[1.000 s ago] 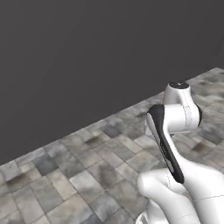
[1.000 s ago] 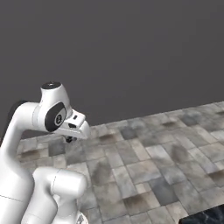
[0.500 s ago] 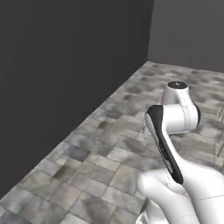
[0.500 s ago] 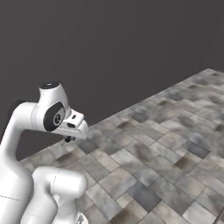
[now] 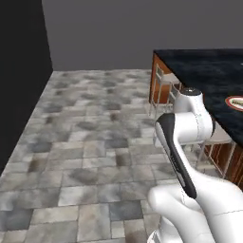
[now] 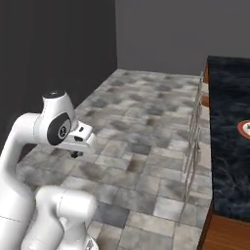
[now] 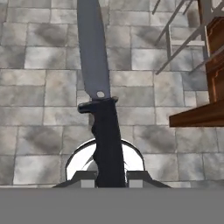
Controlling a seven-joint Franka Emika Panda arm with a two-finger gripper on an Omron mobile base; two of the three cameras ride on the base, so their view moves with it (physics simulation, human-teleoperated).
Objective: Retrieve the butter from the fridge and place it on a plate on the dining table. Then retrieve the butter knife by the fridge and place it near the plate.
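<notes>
Tool point(image 7: 111, 175) clamped on butter knife point(image 7: 101, 105) handle, blade twd. frame top; plate point(image 6: 245, 128) on counter point(image 6: 228, 146), right edge.

Base cams look fwd/down, sharing floor point(image 5: 95, 142) and dining table point(image 6: 229, 122); hand cam prob. aims floorward, close.

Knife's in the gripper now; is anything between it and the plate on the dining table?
Pale stools line the dining table's near edge. Above them, no visible obstacle sits between the butter knife and the plate.
</notes>
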